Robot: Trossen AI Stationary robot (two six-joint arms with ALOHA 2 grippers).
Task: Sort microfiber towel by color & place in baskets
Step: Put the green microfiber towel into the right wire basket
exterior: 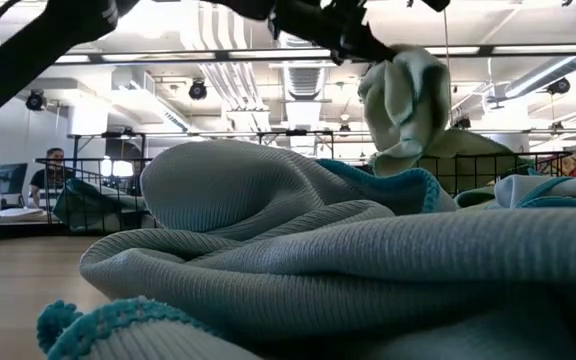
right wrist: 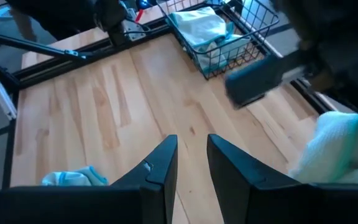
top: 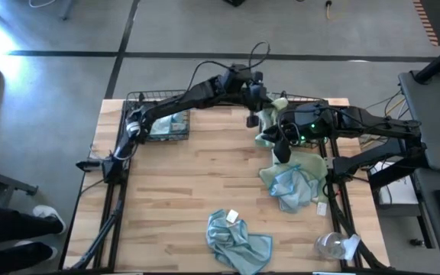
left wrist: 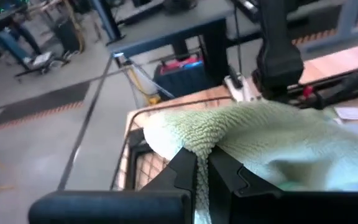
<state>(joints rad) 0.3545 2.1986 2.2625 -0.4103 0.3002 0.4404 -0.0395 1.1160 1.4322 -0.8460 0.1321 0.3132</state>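
While a big heap of blue-edged cloth (exterior: 368, 270) is filling the low view and hiding most of the table, the left gripper (top: 252, 114) is pinching a soft pale green towel (top: 270, 121) up over the far right black wire basket (top: 334, 101). The right gripper (top: 280, 153), jaws a little apart and holding nothing, is hanging over the wooden table (top: 197, 176). The high view is showing the far left wire basket (top: 159, 122), the light blue towels (top: 239, 241) near the front, and a clear plastic wrapper (top: 334, 246).

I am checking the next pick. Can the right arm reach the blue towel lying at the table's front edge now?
Probably yes: the right gripper is open and empty, and bare table lies between it and that blue towel.
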